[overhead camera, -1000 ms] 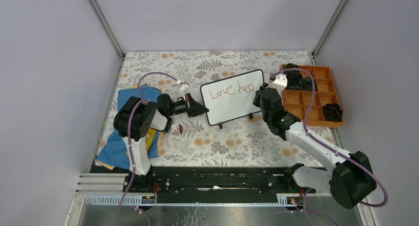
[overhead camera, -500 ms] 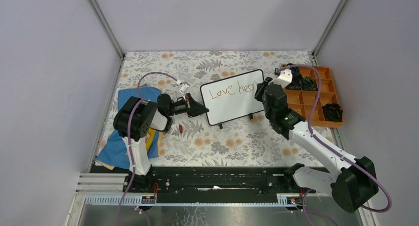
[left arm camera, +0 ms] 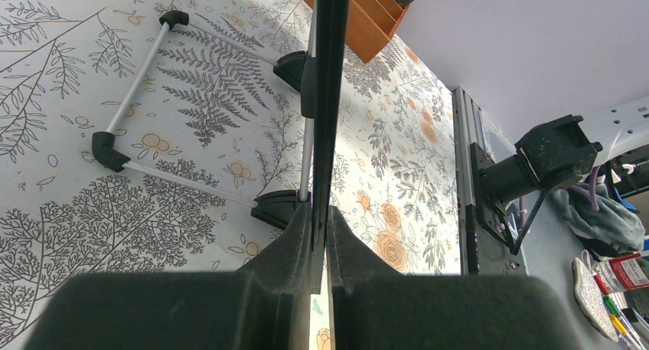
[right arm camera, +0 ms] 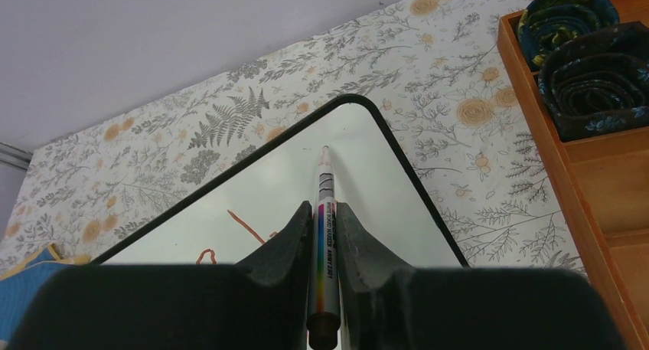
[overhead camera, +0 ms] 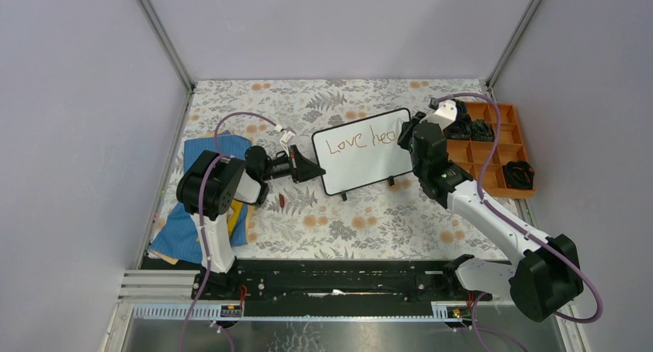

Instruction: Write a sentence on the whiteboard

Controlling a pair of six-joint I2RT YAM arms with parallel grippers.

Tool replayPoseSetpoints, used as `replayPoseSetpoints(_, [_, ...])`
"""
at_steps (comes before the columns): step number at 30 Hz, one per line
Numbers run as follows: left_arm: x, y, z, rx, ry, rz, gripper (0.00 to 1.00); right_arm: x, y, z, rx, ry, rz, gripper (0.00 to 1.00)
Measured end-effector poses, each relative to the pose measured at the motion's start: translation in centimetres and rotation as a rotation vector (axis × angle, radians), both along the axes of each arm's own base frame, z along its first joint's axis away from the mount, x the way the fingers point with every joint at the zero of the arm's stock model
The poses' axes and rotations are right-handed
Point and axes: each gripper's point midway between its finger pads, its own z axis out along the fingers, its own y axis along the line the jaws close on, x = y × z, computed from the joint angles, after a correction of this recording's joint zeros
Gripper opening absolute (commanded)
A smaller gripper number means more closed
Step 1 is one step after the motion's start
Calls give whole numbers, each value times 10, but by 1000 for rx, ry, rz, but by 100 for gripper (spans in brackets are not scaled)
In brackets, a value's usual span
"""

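Observation:
The whiteboard (overhead camera: 362, 167) stands tilted in the middle of the table, and it reads "Love hea" in red-brown, the sentence (overhead camera: 359, 141). My left gripper (overhead camera: 309, 169) is shut on the board's left edge. The left wrist view shows that black edge (left arm camera: 329, 97) pinched between the fingers of the left gripper (left arm camera: 321, 212). My right gripper (overhead camera: 406, 136) is at the board's right end, shut on a white marker (right arm camera: 324, 181). The marker points at the whiteboard's (right arm camera: 383, 204) top right corner. Strokes of the sentence (right arm camera: 245, 226) show left of the right gripper (right arm camera: 324, 210).
An orange compartment tray (overhead camera: 493, 176) with dark rolled items sits at the right, close behind the right arm. A blue and yellow cloth pile (overhead camera: 189, 221) lies by the left arm's base. A small red-brown cap (overhead camera: 282, 201) lies on the floral tablecloth.
The right gripper with the marker has moved up and away along the board's right end. The left gripper and the board have not moved.

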Motion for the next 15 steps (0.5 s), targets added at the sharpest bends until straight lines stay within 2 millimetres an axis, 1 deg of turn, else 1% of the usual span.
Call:
replayPoseSetpoints(6, [0, 0, 0, 1, -2, 0, 0, 1, 2, 2, 8, -7, 12, 0])
replayPoseSetpoints(15, [0, 0, 0, 1, -2, 0, 0, 3, 4, -5, 3, 9, 18, 0])
